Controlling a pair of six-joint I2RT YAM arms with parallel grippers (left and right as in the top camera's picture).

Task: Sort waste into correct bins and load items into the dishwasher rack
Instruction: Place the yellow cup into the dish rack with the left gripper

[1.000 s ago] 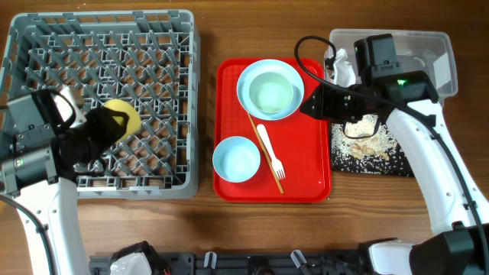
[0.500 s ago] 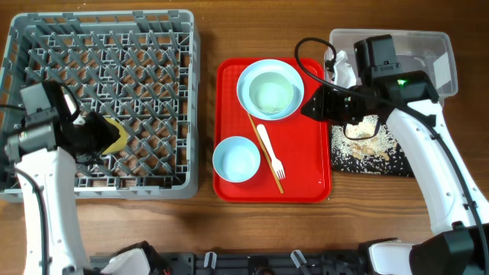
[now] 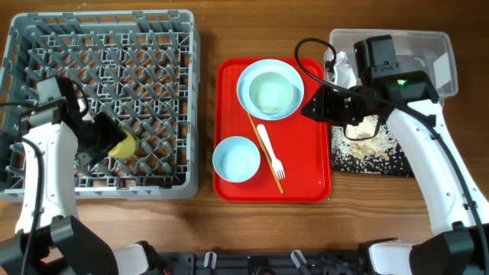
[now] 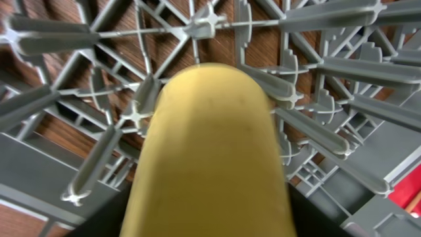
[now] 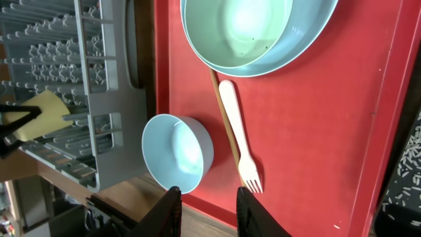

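One item of the dishes is at the rack (image 3: pixel 153 46), so loading is early. Waste looks mostly sorted, but no red sachet shows, so I can't confirm that.

Rack, upper left: holds only the cup (image 3: pixel 124 145), low among the pegs at its lower middle, lying on its side. Left gripper (image 3: pixel 109 140) is letting go of it. The left wrist view shows the cup filling the frame, with dark fingers at both lower corners.

Red tray (image 3: pixel 309 172), centre: holds everything left to load.

Tub (image 3: pixel 428 46), upper right: a white crumpled piece (image 3: pixel 342 69) at its left edge, probably paper. The arm hides the rest.

Black tray (image 3: pixel 340 162), below the tub: rice (image 3: pixel 359 149) and beige scraps scattered in it.

Right gripper (image 5: pixel 207 214) hangs above the red tray's right edge, fingers spread, holding nothing.

Big bowl (image 3: pixel 269 89) sits at the top of the red tray. I can't make out a separate plate.

Small bowl (image 3: pixel 236 159) sits at the tray's lower left.

Fork (image 3: pixel 270 151) and chopstick (image 3: pixel 251 122) lie side by side between the bowls, touching or nearly so.
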